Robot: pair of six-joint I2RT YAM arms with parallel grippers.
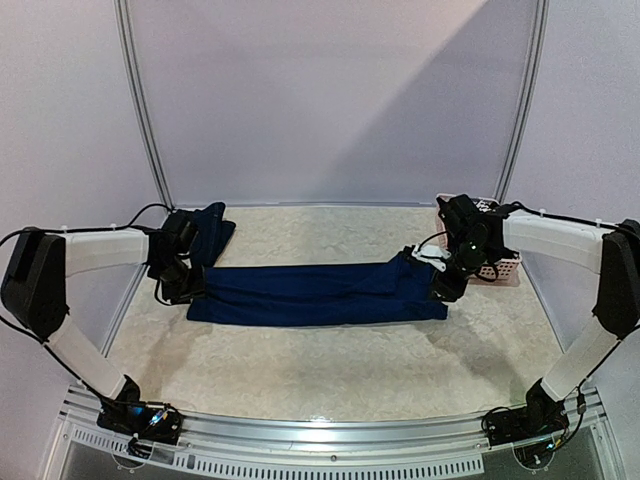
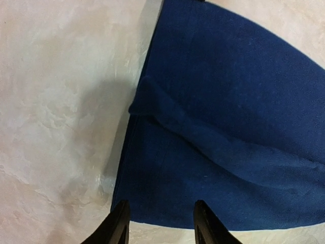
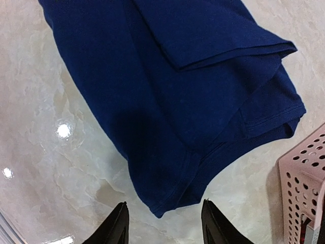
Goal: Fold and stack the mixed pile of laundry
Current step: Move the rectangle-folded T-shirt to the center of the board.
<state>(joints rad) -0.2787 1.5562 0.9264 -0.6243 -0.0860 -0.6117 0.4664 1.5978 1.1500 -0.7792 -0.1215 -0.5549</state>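
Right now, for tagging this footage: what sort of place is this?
Likely a robot test booth: plain lilac backdrop, marbled table, left arm and right arm bolted at its edge, navy garment laid between them.

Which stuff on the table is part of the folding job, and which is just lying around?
Job:
- long folded navy cloth garment across the middle
- folded dark navy cloth piece, far left

Lying about:
- small pink perforated plastic basket, far right

You've got two garments here, one long navy T-shirt (image 1: 320, 293) plus one darker navy bundle (image 1: 210, 228) just past its left end, one pink basket (image 1: 502, 266) by its right end, and two grippers: left gripper (image 2: 161, 206), right gripper (image 3: 163, 206).
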